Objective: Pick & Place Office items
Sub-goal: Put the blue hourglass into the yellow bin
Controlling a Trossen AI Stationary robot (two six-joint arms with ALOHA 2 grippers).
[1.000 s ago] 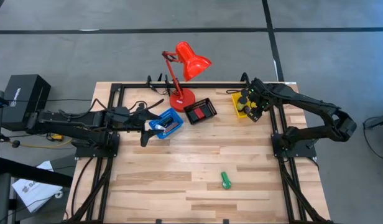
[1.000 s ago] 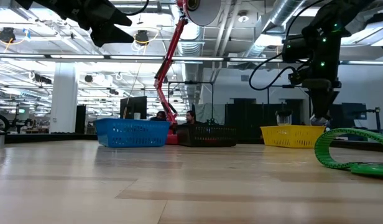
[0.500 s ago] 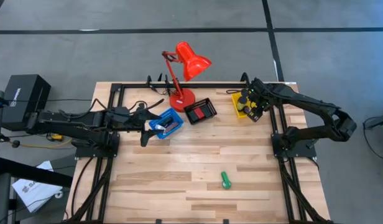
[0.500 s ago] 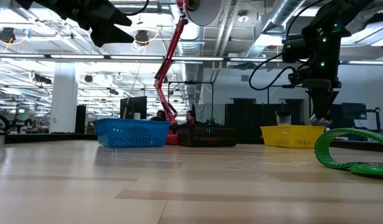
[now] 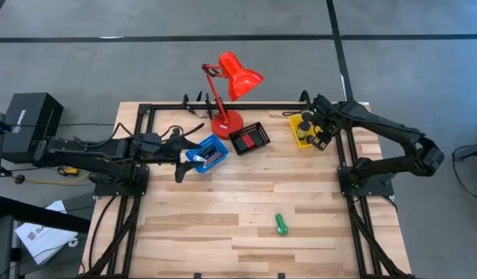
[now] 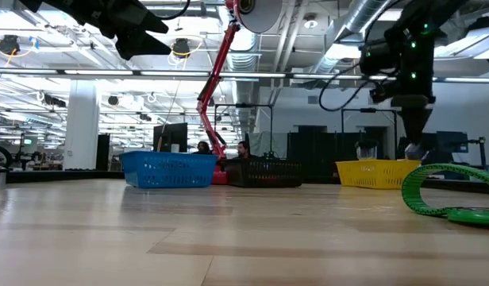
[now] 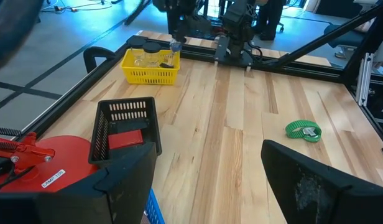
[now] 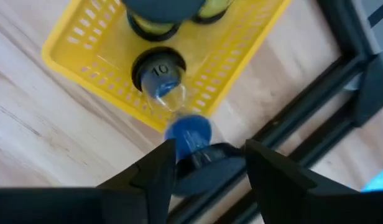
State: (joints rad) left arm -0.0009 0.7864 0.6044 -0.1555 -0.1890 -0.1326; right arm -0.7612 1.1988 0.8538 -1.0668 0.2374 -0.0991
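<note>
My right gripper [image 8: 207, 168] hangs over the yellow tray [image 5: 302, 130] at the far right, shut on a small sand timer [image 8: 179, 118] with black caps, clear glass and blue sand. More black round pieces [image 8: 163, 12] lie in that tray. A green roll [image 5: 281, 225] lies on the bare table near the front, and also shows in the left wrist view [image 7: 303, 130]. My left gripper [image 5: 179, 167] waits open in the air beside the blue tray [image 5: 206, 153]. My right gripper pinches the sand timer's near black cap [image 8: 207, 163] between its two fingers, coming steeply from above. The timer reaches away below the fingers, its other cap, marked 10 [image 8: 159, 70], over the yellow tray. Whether that cap rests in the tray I cannot tell.
A black tray [image 5: 249, 138] holding a red block [image 7: 126, 140] stands between the blue and yellow trays. A red desk lamp [image 5: 227, 93] rises behind them. Black frame rails [image 5: 343, 155] run along the table's sides. Bare wood spreads across the middle and front.
My right gripper has tipped slightly over the yellow tray, its fingertips shifting a little toward the table's right edge. The left arm has kept still.
</note>
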